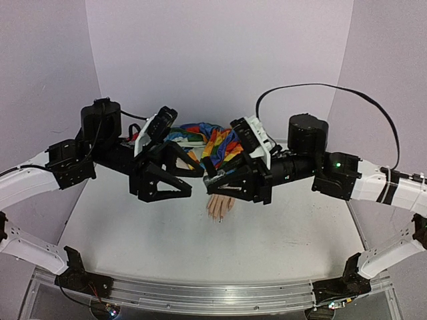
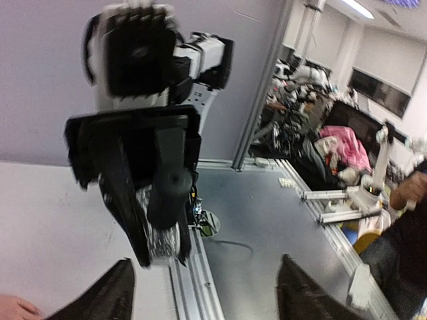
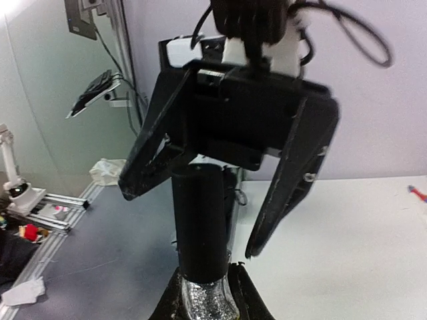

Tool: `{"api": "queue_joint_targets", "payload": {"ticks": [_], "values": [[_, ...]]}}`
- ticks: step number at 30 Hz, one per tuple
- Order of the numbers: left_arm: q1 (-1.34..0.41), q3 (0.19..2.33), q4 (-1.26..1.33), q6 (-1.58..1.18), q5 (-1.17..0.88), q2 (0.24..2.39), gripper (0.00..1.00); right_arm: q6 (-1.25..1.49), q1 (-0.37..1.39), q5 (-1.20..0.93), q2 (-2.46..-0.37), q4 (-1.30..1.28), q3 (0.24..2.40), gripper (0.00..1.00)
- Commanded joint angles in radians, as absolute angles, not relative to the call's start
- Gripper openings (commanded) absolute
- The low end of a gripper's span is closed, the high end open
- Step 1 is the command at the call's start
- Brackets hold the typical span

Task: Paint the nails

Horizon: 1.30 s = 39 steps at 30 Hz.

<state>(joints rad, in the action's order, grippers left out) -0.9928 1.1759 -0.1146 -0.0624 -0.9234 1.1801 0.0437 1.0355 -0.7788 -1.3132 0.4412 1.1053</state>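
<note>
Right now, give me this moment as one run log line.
left gripper: open, facing cap | right gripper: shut on bottle, cap on | mannequin hand: on table by the grippers

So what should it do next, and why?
Probably close the left tool on the black cap: its jaws stand open short of it, while the right tool grips the glittery bottle, not yet opened, above the mannequin hand.
</note>
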Motion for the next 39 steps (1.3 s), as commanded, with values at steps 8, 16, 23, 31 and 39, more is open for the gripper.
{"api": "queue_joint_targets", "payload": {"ticks": [8, 16, 23, 31, 39], "values": [[-0.986, 1.152, -0.339, -0.419, -0.085, 1.044, 0.99, -0.114, 1.033, -0.089, -1.303, 0.451, 1.073, 0.00], [-0.986, 1.250, -0.327, -0.520, -0.019, 1.174, 0.86, -0.100, 1.080, 0.136, -1.461, 0.471, 1.161, 0.00], [-0.986, 1.259, -0.272, -0.543, -0.010, 1.234, 0.68, -0.108, 1.112, 0.172, -1.501, 0.500, 1.178, 0.00], [-0.987, 1.267, -0.233, -0.557, -0.044, 1.286, 0.45, -0.114, 1.121, 0.182, -1.526, 0.520, 1.185, 0.00], [-0.987, 1.258, -0.222, -0.534, -0.086, 1.309, 0.17, -0.114, 1.122, 0.165, -1.539, 0.525, 1.192, 0.00]]}}
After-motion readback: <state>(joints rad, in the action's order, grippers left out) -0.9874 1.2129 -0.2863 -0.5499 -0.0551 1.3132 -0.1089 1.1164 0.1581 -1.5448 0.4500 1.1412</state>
